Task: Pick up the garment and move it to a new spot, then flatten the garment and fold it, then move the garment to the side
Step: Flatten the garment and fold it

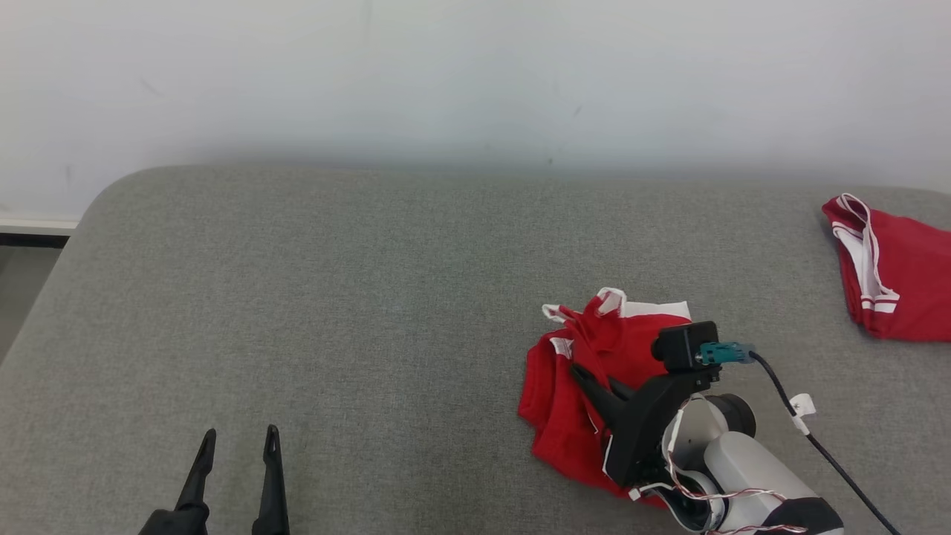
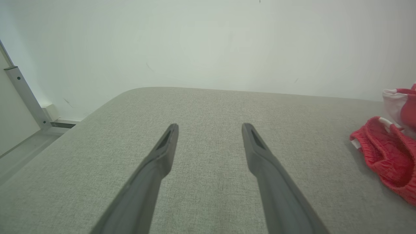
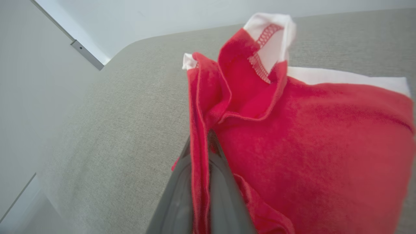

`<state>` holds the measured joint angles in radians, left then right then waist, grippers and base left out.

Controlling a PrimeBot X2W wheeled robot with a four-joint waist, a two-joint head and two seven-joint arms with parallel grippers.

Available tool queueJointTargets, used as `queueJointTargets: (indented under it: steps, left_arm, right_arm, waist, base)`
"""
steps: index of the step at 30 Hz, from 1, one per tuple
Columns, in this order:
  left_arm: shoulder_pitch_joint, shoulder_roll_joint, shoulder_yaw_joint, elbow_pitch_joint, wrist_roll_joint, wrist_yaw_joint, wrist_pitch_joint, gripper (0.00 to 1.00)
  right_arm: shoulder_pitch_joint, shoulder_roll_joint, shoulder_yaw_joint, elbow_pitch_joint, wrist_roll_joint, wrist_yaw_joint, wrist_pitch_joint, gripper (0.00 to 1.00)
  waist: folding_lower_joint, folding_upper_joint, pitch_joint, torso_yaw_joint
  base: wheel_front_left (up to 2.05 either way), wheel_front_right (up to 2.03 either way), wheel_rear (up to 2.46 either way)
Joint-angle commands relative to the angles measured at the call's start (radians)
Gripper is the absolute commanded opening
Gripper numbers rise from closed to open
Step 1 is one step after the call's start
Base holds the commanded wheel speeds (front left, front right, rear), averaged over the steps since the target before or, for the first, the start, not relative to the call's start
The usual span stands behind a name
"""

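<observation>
Pale forearm point(image 1: 750, 461) of the right arm is carried over the near right edge of the grey fabric-covered table point(image 1: 371, 297), and a black cable point(image 1: 817, 440) is trailed from the wrist camera point(image 1: 687, 345) mounted on it. Ahead of it, the right gripper point(image 1: 583, 375) is set into the red garment point(image 1: 624, 334). Its fingers are clenched on a fold, and a ridge of red cloth is seen pinched between them in the right wrist view. The garment, trimmed in white, is bunched in a crumpled heap on the table's right half, toward the near side. The left gripper point(image 1: 240, 435) is held low over the table's near left part, its fingers released and spread apart. A second red garment point(image 1: 903, 275), also edged in white, is laid at the table's far right. The table's far edge is met by a white wall point(image 1: 446, 74).
</observation>
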<state>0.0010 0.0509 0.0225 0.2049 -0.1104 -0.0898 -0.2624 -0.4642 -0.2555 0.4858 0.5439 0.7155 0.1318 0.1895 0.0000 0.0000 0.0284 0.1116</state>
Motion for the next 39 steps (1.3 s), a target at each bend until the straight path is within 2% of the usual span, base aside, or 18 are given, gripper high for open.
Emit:
queueJointTargets:
  steps: [1,8,9,10,11,18,29,39]
  left_arm:
    - [-0.013,-0.001,0.000,0.002,-0.004,-0.004,-0.003,1.00]
    - [-0.026,-0.001,-0.014,0.013,-0.020,0.004,-0.003,1.00]
    - [-0.027,-0.001,-0.014,0.014,-0.021,0.005,-0.003,1.00]
    - [-0.026,-0.001,-0.015,0.015,-0.022,0.006,-0.003,1.00]
    - [-0.026,-0.001,-0.014,0.015,-0.022,0.007,-0.003,1.00]
    - [-0.020,-0.001,-0.001,0.013,-0.019,0.008,-0.003,1.00]
    - [-0.004,-0.001,0.035,0.000,0.000,-0.005,-0.003,1.00]
    - [-0.007,-0.001,0.049,0.002,0.013,-0.014,-0.003,1.00]
  right_arm:
    - [-0.008,0.008,0.004,0.002,-0.007,-0.003,0.003,0.00]
    - [-0.019,0.051,0.019,0.055,-0.027,-0.003,-0.022,0.00]
    - [-0.024,0.049,0.020,0.056,-0.033,-0.003,-0.040,0.17]
    - [-0.025,0.045,0.021,0.059,-0.039,-0.003,-0.057,0.81]
    - [-0.022,0.042,0.023,0.062,-0.040,-0.003,-0.069,1.00]
    - [-0.001,-0.017,-0.004,0.022,-0.034,-0.003,-0.185,1.00]
    - [0.086,-0.109,-0.157,-0.005,-0.040,-0.003,-0.338,1.00]
    - [0.187,-0.090,-0.271,-0.020,-0.087,-0.003,-0.421,1.00]
  waist:
    - [0.0000,0.0000,0.008,0.012]
    - [0.0000,0.0000,0.022,0.020]
    - [0.0000,0.0000,0.022,0.020]
    - [0.0000,0.0000,0.022,0.019]
    - [0.0000,0.0000,0.021,0.018]
    - [0.0000,0.0000,0.013,-0.002]
    - [0.0000,0.0000,0.014,-0.043]
    - [0.0000,0.0000,0.008,-0.052]
  base:
    - [0.00,0.00,0.00]
    - [0.00,0.00,0.00]
    - [0.00,0.00,0.00]
    - [0.00,0.00,0.00]
    - [0.00,0.00,0.00]
    - [0.00,0.00,0.00]
    - [0.00,0.00,0.00]
    - [0.00,0.00,0.00]
